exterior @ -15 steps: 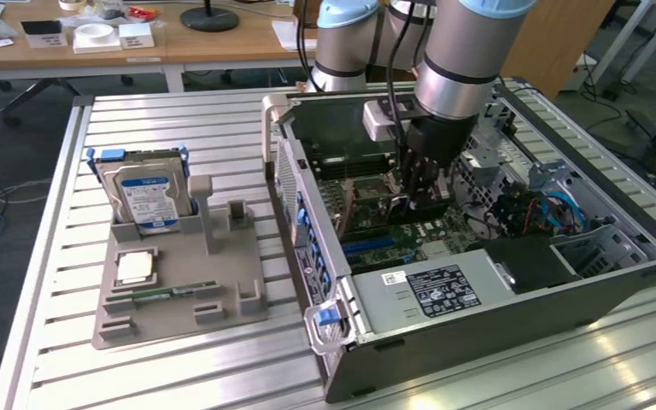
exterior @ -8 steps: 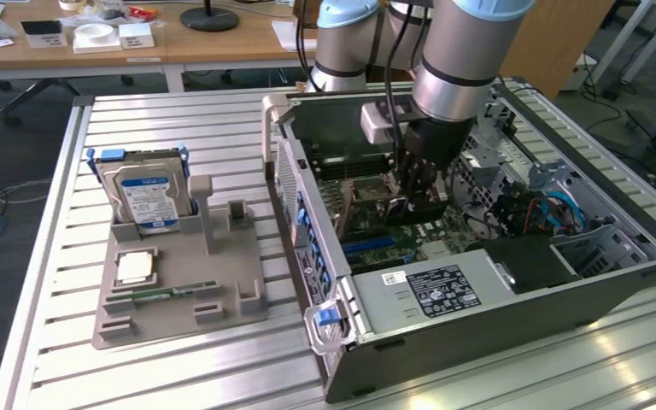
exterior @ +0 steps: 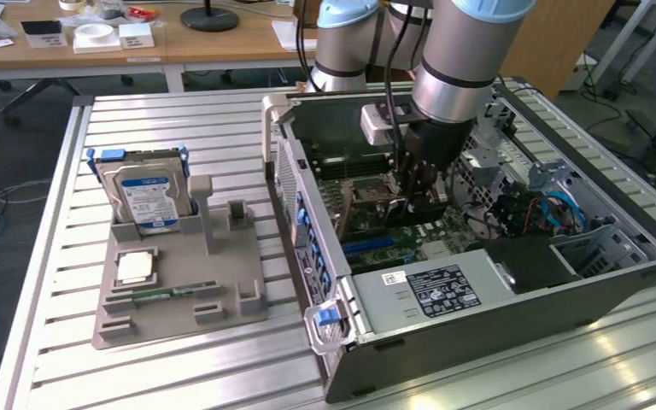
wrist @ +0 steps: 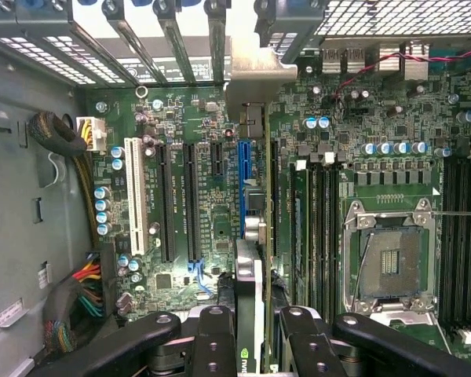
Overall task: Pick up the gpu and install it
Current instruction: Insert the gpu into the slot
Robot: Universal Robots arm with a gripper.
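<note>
**GPU held on edge over the motherboard inside the open case**

The arm reaches down into the open computer case [exterior: 477,282], which lies on its side on the slatted metal tabletop [exterior: 168,120], toward the exterior view's right. The gripper [exterior: 417,201] sits low inside the case, just above the motherboard [wrist: 204,157]. In the wrist view the black fingers [wrist: 216,338] are clamped on the gpu [wrist: 251,314], which is held on edge: its thin board runs away from the gripper and lies along the blue expansion slot [wrist: 242,188], with its metal end bracket [wrist: 255,86] at the rear wall of the case. Whether the card edge is already seated in the slot cannot be told. The empty CPU socket [wrist: 388,263] lies beside the card, with black memory slots [wrist: 463,236] beyond it.

On the exterior view's left, well apart from the case, a grey holder [exterior: 180,286] carries a hard drive [exterior: 146,196] standing upright, a CPU chip [exterior: 134,267] and a RAM stick [exterior: 168,295].
</note>
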